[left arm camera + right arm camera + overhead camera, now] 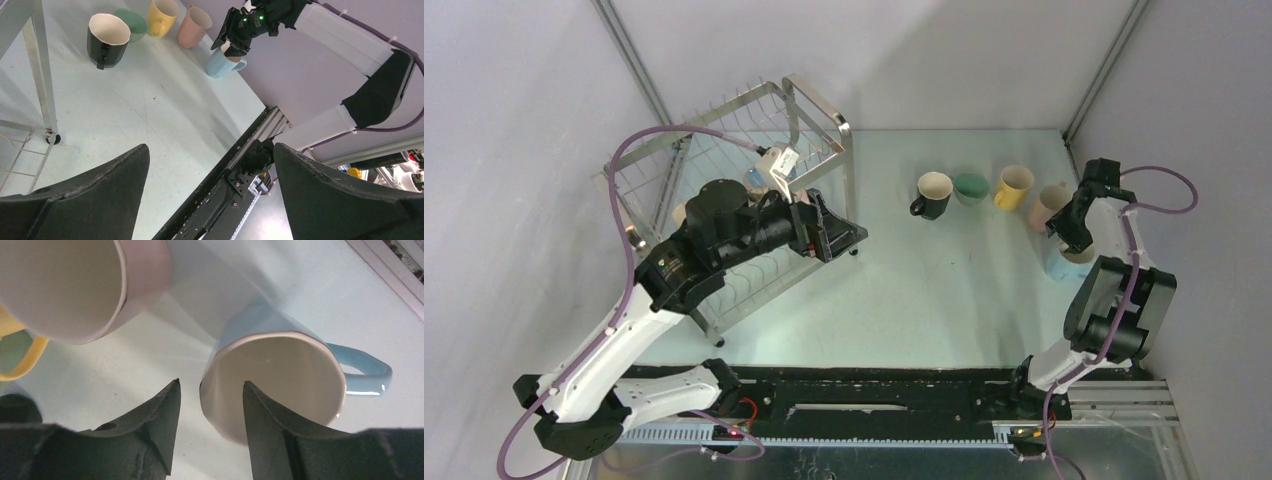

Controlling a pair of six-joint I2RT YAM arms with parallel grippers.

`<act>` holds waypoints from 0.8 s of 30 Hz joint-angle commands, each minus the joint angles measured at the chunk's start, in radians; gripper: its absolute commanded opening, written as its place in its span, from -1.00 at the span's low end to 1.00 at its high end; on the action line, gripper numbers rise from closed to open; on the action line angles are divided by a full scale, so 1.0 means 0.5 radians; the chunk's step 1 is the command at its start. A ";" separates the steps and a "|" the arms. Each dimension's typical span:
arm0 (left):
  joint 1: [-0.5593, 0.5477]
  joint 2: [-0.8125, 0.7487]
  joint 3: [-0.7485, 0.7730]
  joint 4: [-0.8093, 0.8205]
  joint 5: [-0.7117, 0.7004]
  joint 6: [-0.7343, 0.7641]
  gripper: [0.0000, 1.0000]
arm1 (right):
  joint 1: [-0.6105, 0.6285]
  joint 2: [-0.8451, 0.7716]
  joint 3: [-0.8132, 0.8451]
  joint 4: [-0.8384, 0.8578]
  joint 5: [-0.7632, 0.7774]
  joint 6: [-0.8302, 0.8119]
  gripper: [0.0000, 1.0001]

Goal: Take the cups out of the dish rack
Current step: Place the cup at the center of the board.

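The steel wire dish rack (724, 150) stands at the back left. My left gripper (849, 232) hangs open and empty just right of it. To the right, a row of cups stands on the table: black (934, 194), green (971, 187), yellow (1014, 186), pink (1052, 205). A light blue cup (280, 365) stands upright at the near end of the row. My right gripper (210, 385) is open astride its rim, one finger inside, one outside, with gaps on both sides. The left arm hides most of the rack's inside.
A leg of the rack (42, 75) stands at the left of the left wrist view. The black rail (874, 395) runs along the table's near edge. The side wall (1204, 150) stands close behind the right arm and the cup row.
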 commanded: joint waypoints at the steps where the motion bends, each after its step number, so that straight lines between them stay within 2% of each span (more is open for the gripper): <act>1: -0.016 -0.006 0.018 0.009 -0.026 0.081 1.00 | -0.016 -0.199 0.069 -0.051 0.001 -0.061 0.15; 15: -0.148 -0.082 -0.127 -0.032 -0.348 0.183 1.00 | 0.040 -0.665 0.069 -0.204 -0.084 -0.115 0.48; 18: -0.213 -0.094 -0.180 -0.021 -0.534 0.200 1.00 | 0.118 -0.772 0.069 -0.235 -0.135 -0.117 0.57; 24: -0.369 -0.103 -0.332 0.036 -0.905 0.198 1.00 | 0.389 -0.956 0.051 -0.212 -0.234 -0.066 0.97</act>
